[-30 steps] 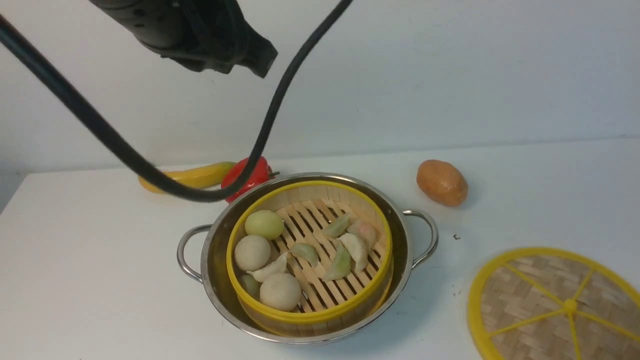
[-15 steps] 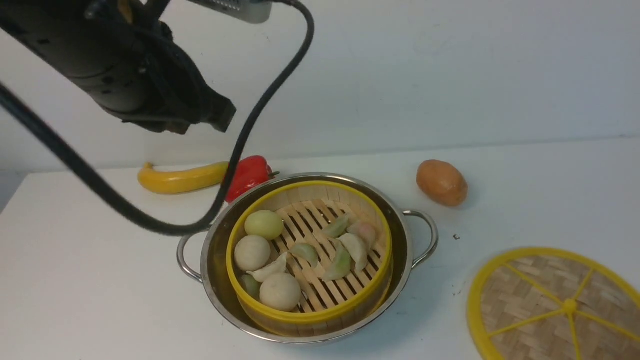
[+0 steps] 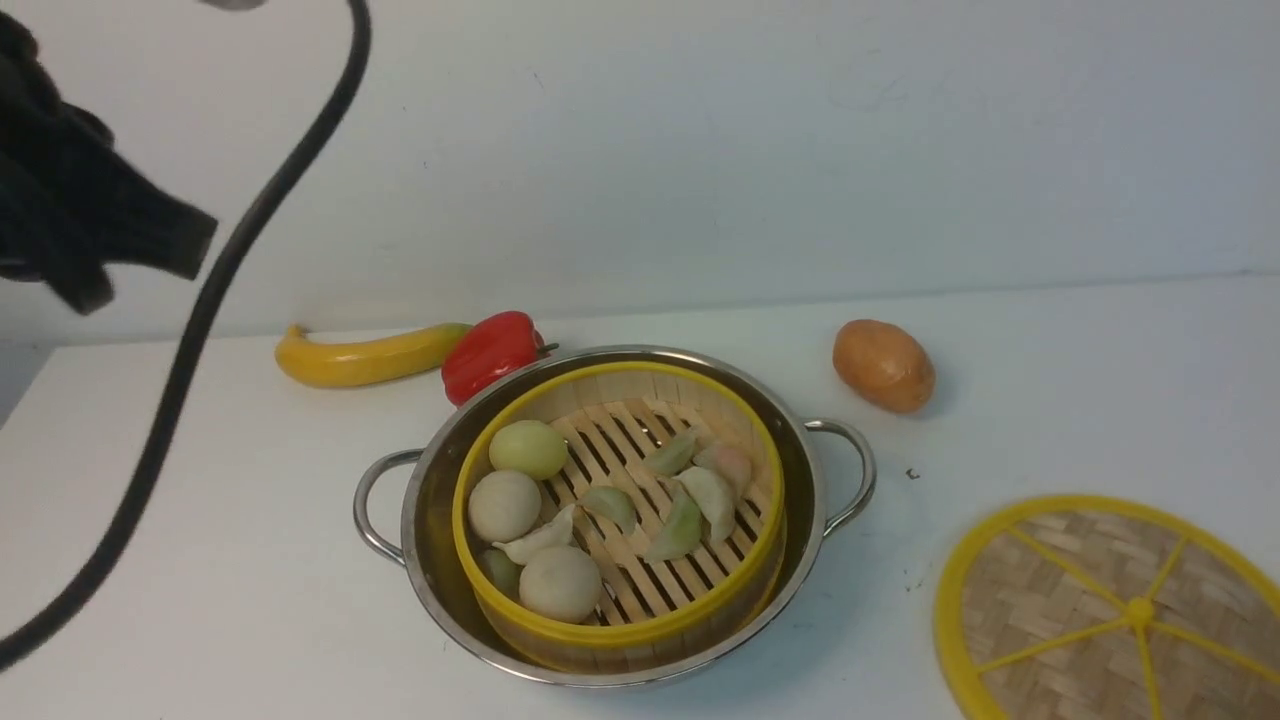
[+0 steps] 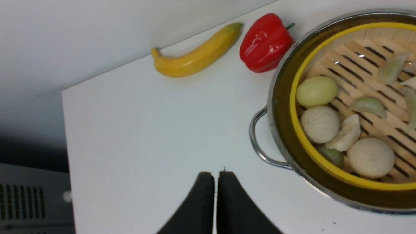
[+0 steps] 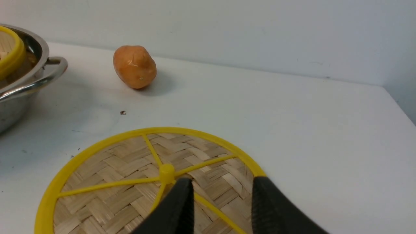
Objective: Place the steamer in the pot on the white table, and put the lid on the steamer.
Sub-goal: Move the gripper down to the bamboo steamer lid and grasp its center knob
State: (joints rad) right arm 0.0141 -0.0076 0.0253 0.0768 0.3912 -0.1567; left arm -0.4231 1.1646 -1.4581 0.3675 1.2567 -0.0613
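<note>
The steamer (image 3: 620, 628), holding pale buns and dumplings, sits inside the pot (image 3: 430, 520) at the middle of the white table (image 3: 200, 560). The lid (image 3: 1060, 600) lies flat on the table at the near right, apart from the pot. My left gripper (image 4: 215, 175) is shut and empty, raised above bare table to the left of the pot's handle (image 4: 255, 143); the steamer's rim (image 4: 292, 107) shows there too. My right gripper (image 5: 224, 182) is open, raised in front of the lid (image 5: 113, 175), on its near side. It is out of the front view.
A yellow banana (image 3: 365, 358) and a red pepper (image 3: 490, 352) lie behind the pot on the left. A potato (image 3: 884, 365) lies behind it on the right. My left arm's black cable (image 3: 180, 360) hangs over the table's left side. The table's right edge (image 5: 396, 100) is well away from the lid.
My left arm has swung from above the pot out to the far left, and its cable has followed. The steamer, pot and lid have not moved.
</note>
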